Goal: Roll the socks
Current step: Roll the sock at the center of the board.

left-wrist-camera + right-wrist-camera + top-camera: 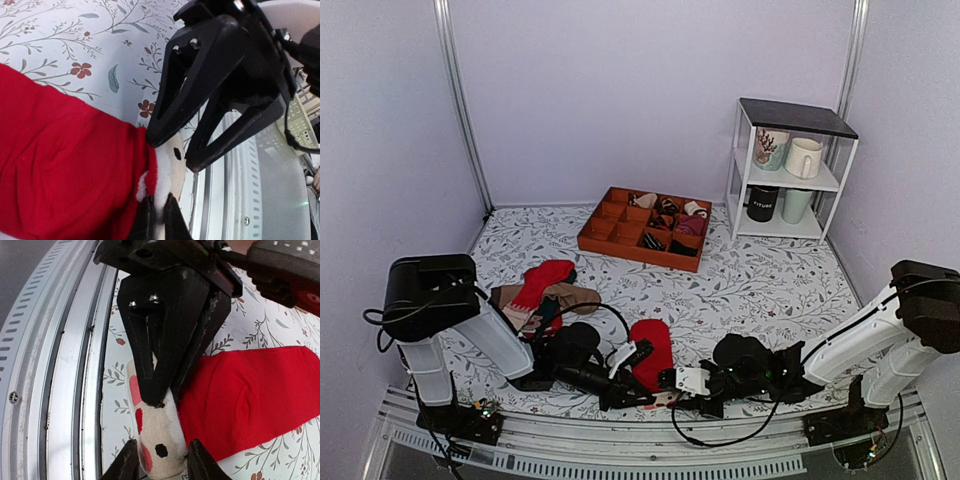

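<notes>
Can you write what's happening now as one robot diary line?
socks: flat, near edge | left gripper: pinching cuff | right gripper: straddling cuff, grip unclear

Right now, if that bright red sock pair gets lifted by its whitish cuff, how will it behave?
Probably floppy: the bright red knitted sock pair lies flat and creased, so it should dangle from the whitish cuff the left pincer pinches. Likely light and grippy, being soft fabric; it won't roll.
</notes>
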`<move>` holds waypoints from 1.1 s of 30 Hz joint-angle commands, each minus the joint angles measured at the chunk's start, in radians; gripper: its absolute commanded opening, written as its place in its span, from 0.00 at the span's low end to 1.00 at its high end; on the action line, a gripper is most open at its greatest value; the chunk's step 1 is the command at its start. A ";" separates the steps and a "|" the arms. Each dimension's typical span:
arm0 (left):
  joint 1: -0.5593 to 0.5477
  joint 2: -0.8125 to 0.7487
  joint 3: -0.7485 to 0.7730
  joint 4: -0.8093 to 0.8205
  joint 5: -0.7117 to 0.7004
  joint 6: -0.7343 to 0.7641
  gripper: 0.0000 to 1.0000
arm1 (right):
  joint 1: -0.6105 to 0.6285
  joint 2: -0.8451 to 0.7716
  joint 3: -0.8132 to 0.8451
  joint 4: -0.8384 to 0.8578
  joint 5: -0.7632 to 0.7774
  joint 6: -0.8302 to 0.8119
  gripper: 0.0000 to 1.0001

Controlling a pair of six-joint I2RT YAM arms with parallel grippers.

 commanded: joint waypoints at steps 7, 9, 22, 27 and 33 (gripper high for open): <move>-0.003 0.078 -0.082 -0.335 -0.031 0.016 0.01 | 0.021 0.114 0.077 -0.120 -0.046 0.105 0.11; -0.004 0.011 -0.096 -0.319 -0.050 0.019 0.01 | 0.022 0.122 0.085 -0.145 -0.057 0.161 0.09; -0.060 -0.479 -0.186 -0.249 -0.283 0.263 0.34 | -0.092 0.213 0.146 -0.295 -0.320 0.427 0.08; -0.114 -0.573 -0.234 -0.206 -0.396 0.356 0.38 | -0.172 0.278 0.230 -0.427 -0.486 0.474 0.09; -0.120 -0.466 -0.203 -0.168 -0.397 0.453 0.47 | -0.212 0.344 0.329 -0.574 -0.561 0.468 0.09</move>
